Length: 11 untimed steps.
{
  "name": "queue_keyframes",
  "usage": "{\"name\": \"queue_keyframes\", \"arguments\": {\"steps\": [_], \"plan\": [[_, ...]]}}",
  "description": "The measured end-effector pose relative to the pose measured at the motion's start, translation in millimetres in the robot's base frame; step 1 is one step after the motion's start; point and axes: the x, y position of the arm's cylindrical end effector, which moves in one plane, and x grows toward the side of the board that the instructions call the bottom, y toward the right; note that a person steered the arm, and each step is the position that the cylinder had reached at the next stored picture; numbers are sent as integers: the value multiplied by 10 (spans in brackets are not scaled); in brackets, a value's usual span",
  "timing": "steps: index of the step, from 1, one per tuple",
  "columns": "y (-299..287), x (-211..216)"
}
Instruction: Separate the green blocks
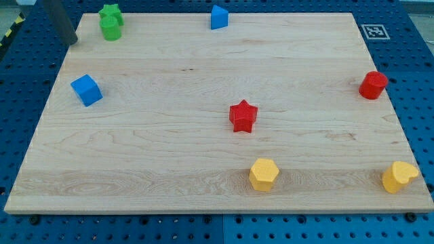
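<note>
Yellow blocks (264, 174) sit nearest on the table (203, 196); both green blocks (110, 22) touch at the view's top left, unseparated; my tip (72, 43) rests just left; tool has no jaws.

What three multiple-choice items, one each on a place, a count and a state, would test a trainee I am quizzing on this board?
1. Where are the green blocks?
A. the view's top left corner
B. the view's bottom right
C. the board's middle

2. How many yellow blocks are there?
A. one
B. two
C. three

3. How do the two green blocks stand?
A. far apart
B. touching, one right behind the other
C. stacked on the red star

Key: 1 A, they sit by the top left corner, just right of my tip. 2 B, one yellow block at bottom centre, another at bottom right. 3 B, no gap shows between them; the red star stands alone mid-board.
</note>
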Motion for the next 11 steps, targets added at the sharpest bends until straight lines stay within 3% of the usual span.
{"name": "queue_keyframes", "arguments": {"steps": [1, 3, 5, 7, 11], "plan": [[-6, -23], [9, -852], [432, -862], [874, -247], [986, 476]]}}
